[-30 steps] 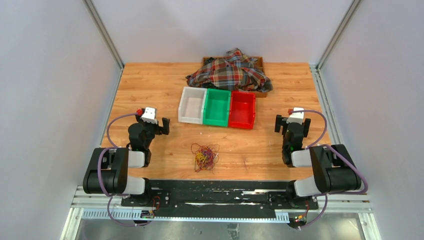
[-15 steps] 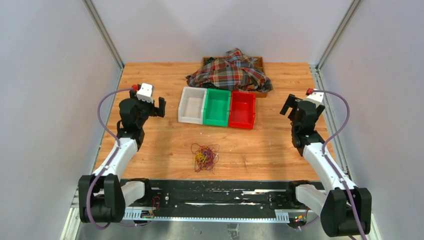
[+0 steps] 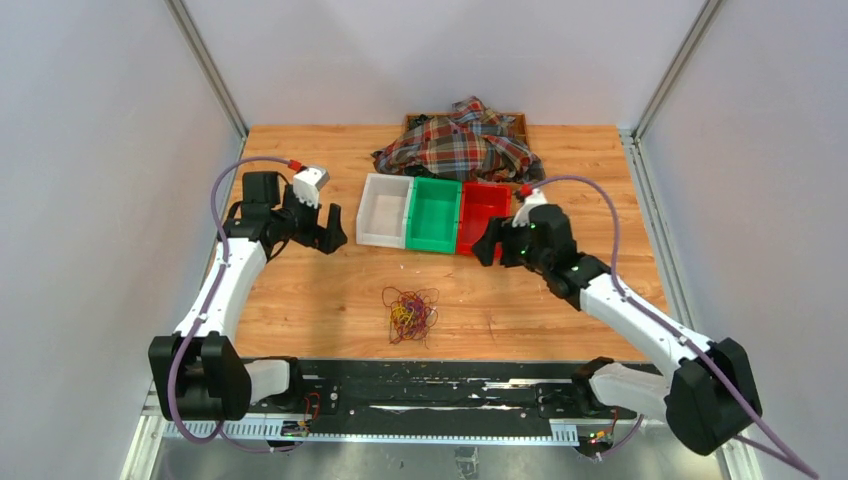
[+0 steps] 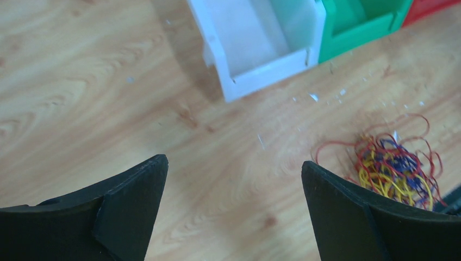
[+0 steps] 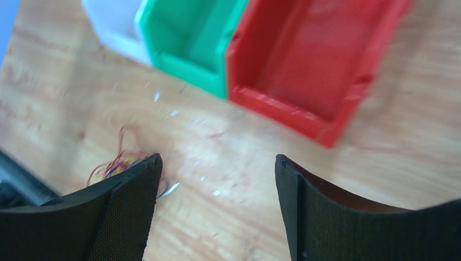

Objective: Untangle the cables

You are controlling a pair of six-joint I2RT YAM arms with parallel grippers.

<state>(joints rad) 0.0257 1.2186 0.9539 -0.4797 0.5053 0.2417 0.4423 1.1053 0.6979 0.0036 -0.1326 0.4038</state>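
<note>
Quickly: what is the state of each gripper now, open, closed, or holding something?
Left gripper: open, holding nothing.
Right gripper: open, holding nothing.

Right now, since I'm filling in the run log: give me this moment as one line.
left gripper: open, empty | right gripper: open, empty | cables: one tangled pile, untouched

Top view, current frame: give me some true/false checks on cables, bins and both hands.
1. The cables lie in one loose tangle on the table. True.
2. The left hand grips a cable. False: it is open and empty, over bare wood.
3. Left to right stand the white bin, green bin and red bin. True.
4. The green bin holds cables. False: it looks empty.
5. The right hand is shut. False: its fingers stand apart with nothing between them.
</note>
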